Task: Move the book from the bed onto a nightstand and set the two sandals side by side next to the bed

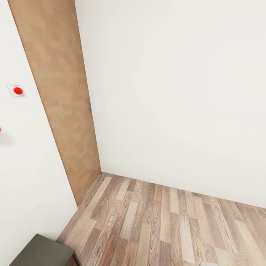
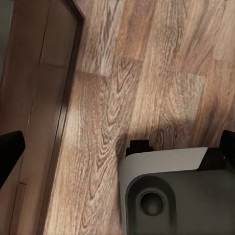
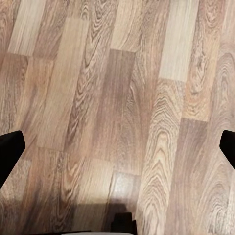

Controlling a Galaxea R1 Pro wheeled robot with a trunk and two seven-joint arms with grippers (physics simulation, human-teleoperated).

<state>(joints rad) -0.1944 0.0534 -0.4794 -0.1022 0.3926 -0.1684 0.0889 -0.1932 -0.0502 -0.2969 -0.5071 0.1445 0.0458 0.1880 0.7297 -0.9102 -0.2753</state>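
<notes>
We face a bare room corner; both claws hang wide over the wood-plank floor point(image 1: 162, 225), holding nothing.

In our head view no book, bed or sandal is in sight: two white walls point(image 1: 173, 92) meet beside a tan door point(image 1: 62, 99), a red button point(image 1: 17, 90) sits on the left wall, and the corner of a dark cabinet top point(image 1: 42, 253) shows at the lower left. Our left claw point(image 2: 120, 147) is spread wide, its dark fingertips point(image 2: 10, 149) at opposite edges of the wrist view, above floor planks, a dark brown furniture edge point(image 2: 63, 112) and the robot's grey base point(image 2: 176, 196). Our right claw point(image 3: 120, 149) is equally wide, fingertips point(image 3: 10, 149) apart over bare planks, touching nothing.
</notes>
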